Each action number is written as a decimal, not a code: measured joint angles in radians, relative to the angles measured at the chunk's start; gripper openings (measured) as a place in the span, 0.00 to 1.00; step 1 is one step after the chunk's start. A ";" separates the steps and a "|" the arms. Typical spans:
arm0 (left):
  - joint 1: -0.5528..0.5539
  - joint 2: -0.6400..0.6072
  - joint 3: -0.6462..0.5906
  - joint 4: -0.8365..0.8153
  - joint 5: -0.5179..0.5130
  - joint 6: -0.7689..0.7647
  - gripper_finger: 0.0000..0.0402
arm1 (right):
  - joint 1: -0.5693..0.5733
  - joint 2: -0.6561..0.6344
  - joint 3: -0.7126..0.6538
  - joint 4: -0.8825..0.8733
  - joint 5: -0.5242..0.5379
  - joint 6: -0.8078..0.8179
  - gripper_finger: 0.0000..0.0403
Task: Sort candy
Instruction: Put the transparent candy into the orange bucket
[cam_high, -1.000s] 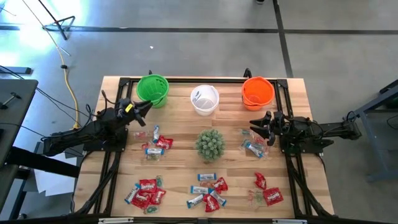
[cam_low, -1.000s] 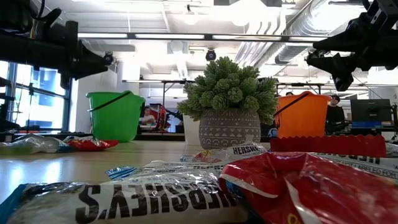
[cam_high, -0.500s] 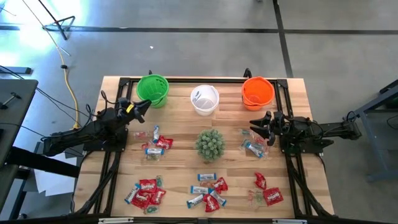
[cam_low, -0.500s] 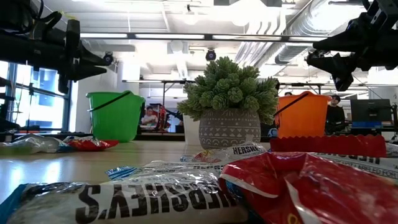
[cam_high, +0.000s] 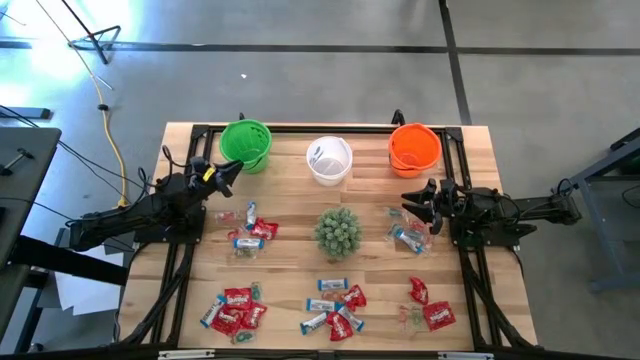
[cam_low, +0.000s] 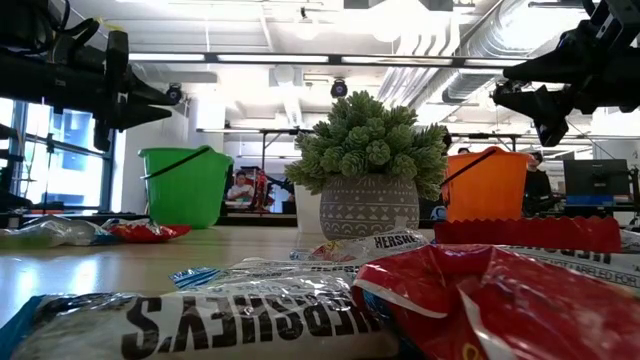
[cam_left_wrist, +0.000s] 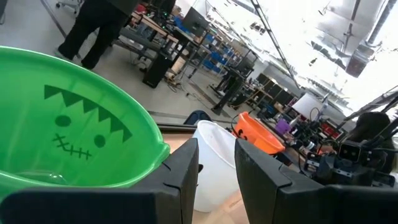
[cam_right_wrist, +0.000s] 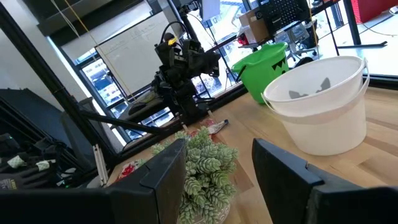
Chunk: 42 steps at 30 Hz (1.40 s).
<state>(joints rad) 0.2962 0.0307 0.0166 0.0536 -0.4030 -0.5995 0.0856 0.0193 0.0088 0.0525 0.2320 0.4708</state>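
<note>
Candy lies in several small heaps on the table: red and blue-white wrapped pieces by my left arm, by my right arm, and along the near edge. My left gripper hovers open beside the green cup, well above the table; its fingers frame the white cup. My right gripper hovers open below the orange cup, above a candy heap, and holds nothing.
The white cup stands between the green and orange cups along the far edge. A spiky green plant in a patterned pot sits mid-table. Black frame rails run down both table sides. People and desks show in the room beyond.
My left gripper has shifted and turned a little beside the green cup between a second and half a second ago, then held still. The right arm and the candy have stayed where they were.
</note>
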 joint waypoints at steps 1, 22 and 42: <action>0.000 0.000 0.000 0.000 0.000 0.000 0.23 | 0.000 0.000 0.000 0.000 0.000 0.000 0.45; 0.000 0.139 0.220 -0.079 0.164 0.144 0.21 | 0.000 0.000 0.000 0.000 0.000 0.000 0.45; 0.004 0.616 0.607 -0.193 0.243 0.162 0.21 | 0.000 0.000 0.000 0.000 0.000 0.000 0.45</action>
<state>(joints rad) 0.3000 0.6472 0.6239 -0.1392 -0.1601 -0.4376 0.0856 0.0193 0.0088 0.0521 0.2318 0.4706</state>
